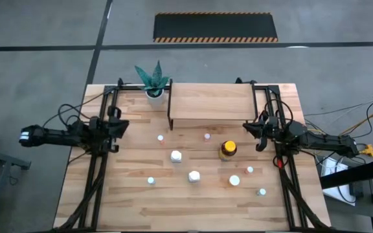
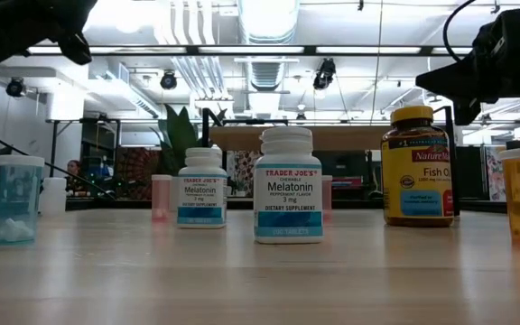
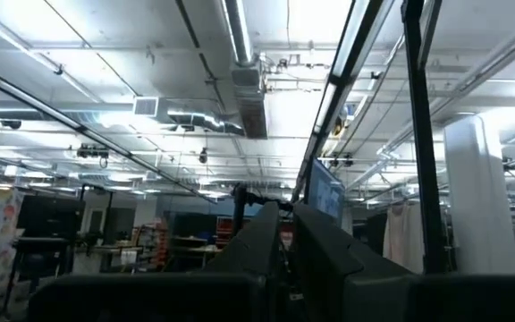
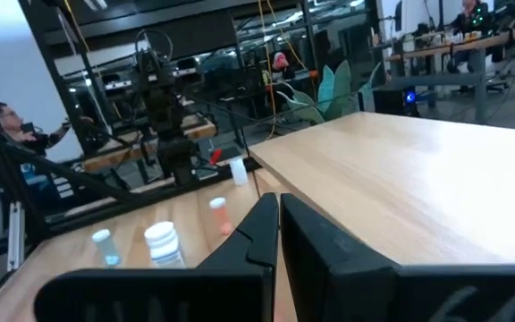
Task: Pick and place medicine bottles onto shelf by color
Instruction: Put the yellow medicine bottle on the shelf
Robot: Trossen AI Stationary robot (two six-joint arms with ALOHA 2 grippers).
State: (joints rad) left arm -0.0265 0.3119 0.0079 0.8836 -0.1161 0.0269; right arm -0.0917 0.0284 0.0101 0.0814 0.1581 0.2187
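Note:
The light-wood shelf (image 1: 209, 103) stands on black legs at the table's far middle, its top bare. The amber bottle with a yellow cap (image 1: 228, 150) stands upright on the table in front of it and also shows in the low view (image 2: 417, 167). Several small bottles stand upright around it, among them two white melatonin bottles (image 1: 176, 156) (image 1: 193, 176), seen in the low view too (image 2: 287, 185) (image 2: 202, 188). My left gripper (image 1: 120, 126) (image 3: 280, 210) is shut and empty, raised at the table's left. My right gripper (image 1: 251, 127) (image 4: 275, 204) is shut and empty, raised near the shelf's right front corner.
A white pot with a green plant (image 1: 153, 81) stands at the shelf's left end. Black arm frames (image 1: 99, 162) (image 1: 290, 181) run along both sides of the table. Small vials (image 1: 151, 181) (image 1: 261, 191) stand toward the near edge. A person (image 4: 7, 125) sits beyond the table.

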